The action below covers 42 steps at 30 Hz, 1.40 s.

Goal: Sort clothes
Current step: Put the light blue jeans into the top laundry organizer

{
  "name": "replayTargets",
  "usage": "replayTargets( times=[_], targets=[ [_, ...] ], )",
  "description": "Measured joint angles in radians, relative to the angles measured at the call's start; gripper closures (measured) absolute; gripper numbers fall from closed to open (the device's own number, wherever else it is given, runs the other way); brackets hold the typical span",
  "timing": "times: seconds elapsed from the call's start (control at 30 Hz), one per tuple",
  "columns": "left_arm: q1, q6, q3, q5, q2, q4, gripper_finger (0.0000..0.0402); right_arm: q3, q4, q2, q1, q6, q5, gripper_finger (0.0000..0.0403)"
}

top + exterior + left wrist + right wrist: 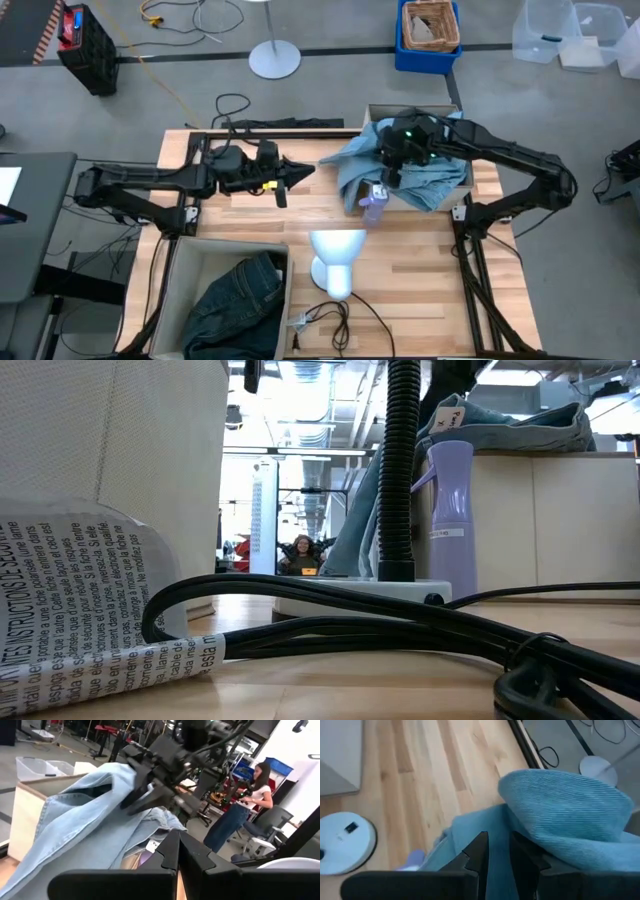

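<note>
The right claw (392, 172) is part open over the pale blue denim jeans, a fold of which is bulging up just beyond its fingers, which are standing slightly apart with the cloth beneath them. Spreading out beneath and around that claw, the pale blue garment (430, 178) is lying in a loose, rumpled heap over the edge of a box (400, 110) at the table's (420, 260) back edge, one flap trailing out toward the left claw. Just beside the right claw, on the near side, the lilac spray bottle (373, 203) is standing upright against the heap, carrying a small white label whose print is too small to read.

The left claw (303, 170) is hovering over the bare table, well apart from the heap, its fingers pressed together on nothing.

Nearer the table's front edge, well away from both claws, the dark blue-green jeans (240, 300) are lying crumpled inside a fabric bin (178, 262). Beside it the white lamp (335, 262) is resting. A curled paper sheet (90, 610) is showing printed words, among them "INSTRUCTIONS DE SECURITE".
</note>
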Motion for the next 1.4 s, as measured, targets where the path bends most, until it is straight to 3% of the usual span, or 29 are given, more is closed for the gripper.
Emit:
replayTargets(
  times=[0.13, 0.37, 0.63, 0.83, 0.97, 1.17, 1.4],
  targets=[
    [0.000, 0.010, 0.000, 0.000, -0.001, 0.007, 0.0401, 0.001, -0.007, 0.056, -0.062, 0.002, -0.003, 0.0310],
    [-0.007, 0.011, 0.000, 0.000, -0.001, 0.012, 0.0401, 0.001, -0.176, 0.143, -0.192, 0.124, 0.032, 0.0317],
    [-0.026, 0.012, 0.000, 0.000, -0.001, 0.010, 0.0401, 0.001, -0.248, 0.079, -0.324, 0.298, 0.134, 0.0394],
    [-0.025, 0.016, 0.000, 0.000, -0.001, 0.011, 0.0401, 0.001, -0.365, 0.060, -0.422, 0.342, 0.135, 0.0400],
    [-0.024, 0.023, 0.000, 0.000, -0.001, 0.011, 0.0401, 0.000, -0.297, 0.036, -0.425, 0.312, 0.106, 0.0396],
    [-0.024, 0.023, 0.000, 0.004, -0.001, 0.011, 0.0401, 0.082, -0.204, -0.072, -0.354, 0.142, 0.019, 0.0360],
    [-0.015, 0.013, 0.000, 0.006, 0.000, 0.011, 0.0401, 0.207, -0.253, -0.099, -0.204, -0.038, -0.004, 0.0236]
  ],
)
